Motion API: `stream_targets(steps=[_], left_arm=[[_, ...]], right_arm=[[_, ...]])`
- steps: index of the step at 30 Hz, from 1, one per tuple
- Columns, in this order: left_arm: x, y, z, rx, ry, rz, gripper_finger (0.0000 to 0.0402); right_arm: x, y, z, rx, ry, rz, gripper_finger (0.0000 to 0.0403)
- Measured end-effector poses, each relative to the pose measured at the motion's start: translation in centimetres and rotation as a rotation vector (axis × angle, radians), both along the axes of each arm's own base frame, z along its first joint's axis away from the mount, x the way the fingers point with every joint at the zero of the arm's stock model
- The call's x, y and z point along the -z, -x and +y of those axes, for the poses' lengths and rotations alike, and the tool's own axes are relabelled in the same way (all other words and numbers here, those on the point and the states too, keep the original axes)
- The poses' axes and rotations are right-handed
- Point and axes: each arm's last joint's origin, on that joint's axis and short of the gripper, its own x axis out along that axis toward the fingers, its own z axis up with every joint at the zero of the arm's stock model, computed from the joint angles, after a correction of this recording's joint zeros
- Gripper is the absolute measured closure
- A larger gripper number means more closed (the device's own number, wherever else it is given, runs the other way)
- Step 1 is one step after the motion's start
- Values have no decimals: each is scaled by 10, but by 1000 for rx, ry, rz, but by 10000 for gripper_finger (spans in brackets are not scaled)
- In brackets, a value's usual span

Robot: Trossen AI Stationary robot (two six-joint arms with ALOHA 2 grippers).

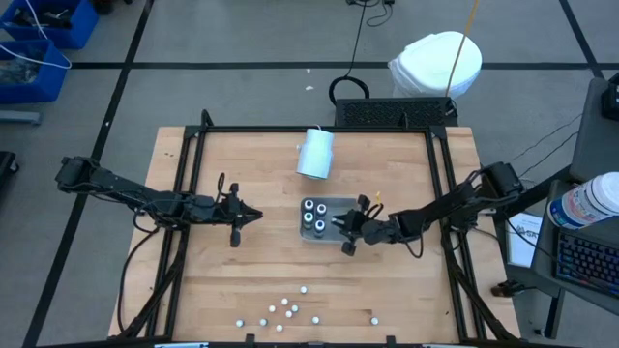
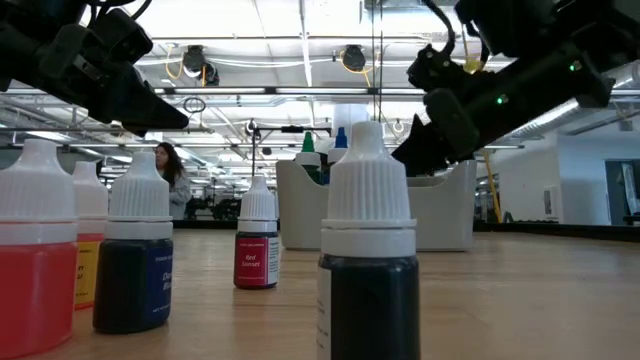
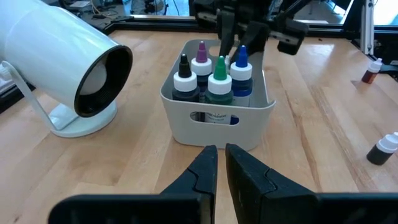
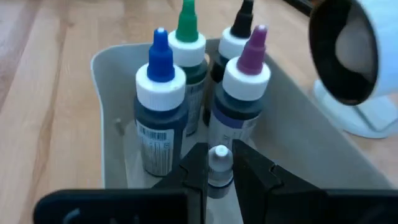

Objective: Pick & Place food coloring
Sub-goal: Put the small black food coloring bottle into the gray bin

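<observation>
Holding a small white-capped bottle [image 4: 219, 163] between its fingers, right tool [image 4: 219, 171] sits inside the grey tray [image 4: 109, 124] (four bottles already upright there). Left tool [image 3: 217, 163] waits nearby, fingers nearly together, holding nothing; other bottles [image 1: 286, 310] stand at the surface's [image 1: 242, 271] front edge.

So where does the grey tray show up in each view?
High: tray at table centre, below the white cylinder.
Low: behind the near bottles, mid-picture.
Left wrist: centre, four capped bottles inside.
Right wrist: fills the frame, rim at left.
Shared landmark: the blue-tipped bottle in the tray.
</observation>
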Motion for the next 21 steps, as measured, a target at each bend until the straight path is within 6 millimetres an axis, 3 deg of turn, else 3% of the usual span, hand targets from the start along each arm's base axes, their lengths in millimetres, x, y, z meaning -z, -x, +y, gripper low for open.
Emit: stream_targets(steps=[6,21], left_arm=[[0,0,0,5,-13,1,360],[0,0,0,9,-25,3,360]], right_arm=[[13,-8,-8,-12,-30,1,360],[15,-8,-10,-16,-26,24,359]])
